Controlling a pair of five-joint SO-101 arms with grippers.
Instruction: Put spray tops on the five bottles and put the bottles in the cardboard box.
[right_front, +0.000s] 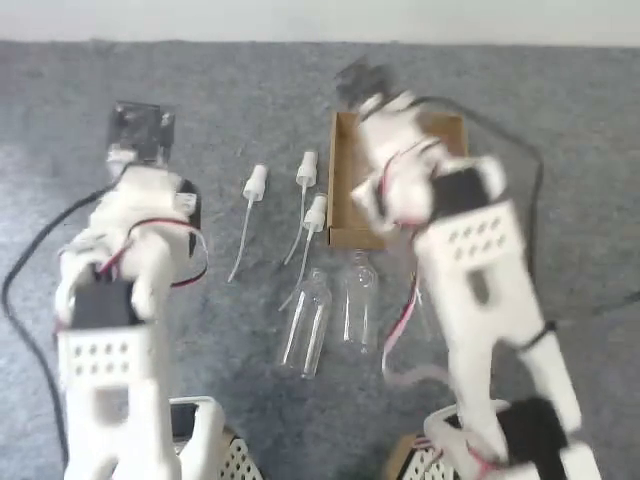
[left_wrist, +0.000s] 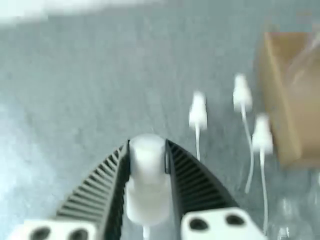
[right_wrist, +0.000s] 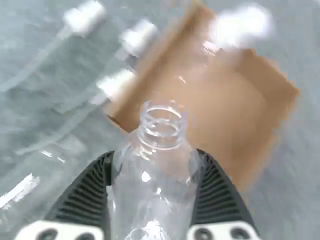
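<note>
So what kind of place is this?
Probably a robot practice table: two white robot arms work over a grey mat, with spray tops, clear bottles and a cardboard box laid out.

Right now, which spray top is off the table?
The spray top in the left gripper; the other three lie on the mat by the cardboard box.

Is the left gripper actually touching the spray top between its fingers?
Touching. In the left wrist view, both fingers of the left gripper press against the sides of the spray top, with no gap on either side.
</note>
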